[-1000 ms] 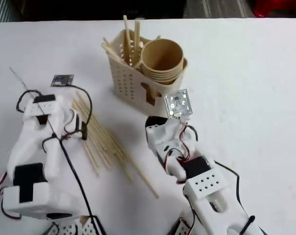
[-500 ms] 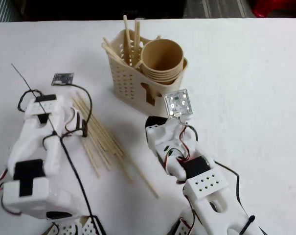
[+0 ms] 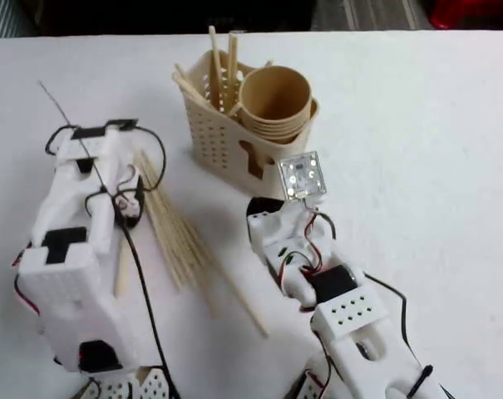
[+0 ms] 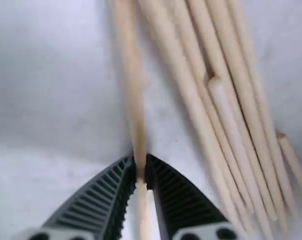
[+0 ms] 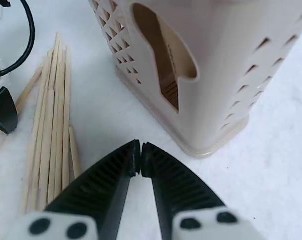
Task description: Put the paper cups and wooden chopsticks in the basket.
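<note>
We observed the left gripper (image 4: 141,172) clenched on a single wooden chopstick (image 4: 132,95), which ran out from between its jaws over the white table (image 4: 51,75). The loose chopstick bundle (image 3: 175,237) lay flat on the table at about 7 o'clock from the basket (image 3: 218,141), just beside the left arm (image 3: 72,249). The stacked paper cups (image 3: 276,96) stood upright in the basket's 3 o'clock side, with several chopsticks (image 3: 214,62) leaning at its 9 o'clock side. The right gripper (image 5: 140,156) was clenched on nothing, near the basket's 6 o'clock wall.
</note>
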Controlling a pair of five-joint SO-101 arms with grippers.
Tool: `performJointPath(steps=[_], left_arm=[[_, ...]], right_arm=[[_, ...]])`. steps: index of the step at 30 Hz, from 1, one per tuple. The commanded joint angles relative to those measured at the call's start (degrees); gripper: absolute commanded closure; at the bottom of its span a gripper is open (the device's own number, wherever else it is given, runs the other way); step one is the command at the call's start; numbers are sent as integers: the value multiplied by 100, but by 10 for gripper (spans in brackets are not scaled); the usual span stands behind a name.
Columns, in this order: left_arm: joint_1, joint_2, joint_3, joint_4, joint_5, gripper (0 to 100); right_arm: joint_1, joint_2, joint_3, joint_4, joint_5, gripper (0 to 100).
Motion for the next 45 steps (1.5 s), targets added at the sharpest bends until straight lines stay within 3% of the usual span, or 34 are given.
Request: performJointPath(steps=[1, 14, 20, 30, 37, 45], left_arm=[[-22, 119, -229, 237, -18, 978], [-22, -2105, -237, 993, -369, 978], [4, -3187, -369, 985, -369, 978], [910, -4303, -1952, 958, -325, 978], [1473, -4303, -3138, 316, 35, 978], [1974, -4286, -3411, -1266, 642, 978]], right_arm=[[40, 4, -35, -101, -62, 978], [40, 4, -35, -92, -53, 978], [40, 4, -35, -92, -53, 978], [40, 4, -35, -92, -53, 979], [4, -31, 35, -101, -53, 979], [-4, -13, 44, -110, -44, 980]])
